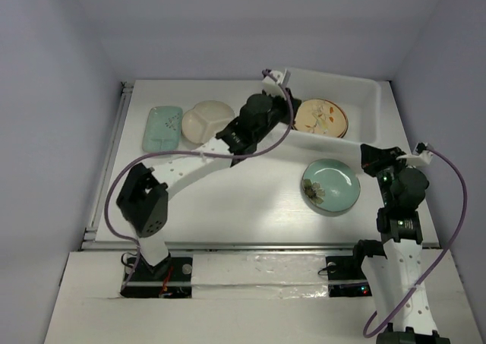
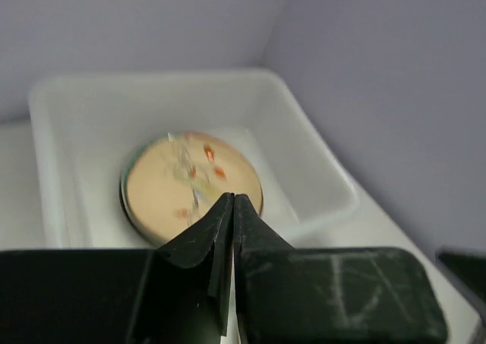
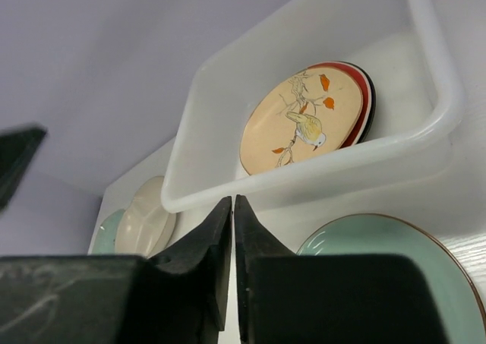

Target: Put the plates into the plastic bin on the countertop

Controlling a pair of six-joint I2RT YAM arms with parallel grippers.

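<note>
The plastic bin (image 1: 361, 93) stands at the back right of the countertop (image 1: 228, 200). A tan floral plate (image 1: 319, 118) lies in it on top of a red-rimmed plate (image 3: 364, 105). The celadon green plate (image 1: 331, 186) sits on the countertop in front of the bin. The mint rectangular plate (image 1: 162, 127) and the cream divided plate (image 1: 205, 121) lie at the back left. My left gripper (image 2: 233, 200) is shut and empty, over the bin's left end above the tan plate (image 2: 175, 184). My right gripper (image 3: 233, 201) is shut and empty, to the right of the celadon plate (image 3: 395, 276).
A metal rail (image 1: 114, 154) runs along the left edge of the countertop. Grey walls close in the back and sides. The left arm (image 1: 190, 165) stretches diagonally across the middle of the table. The bin's far right end (image 1: 361, 112) holds nothing.
</note>
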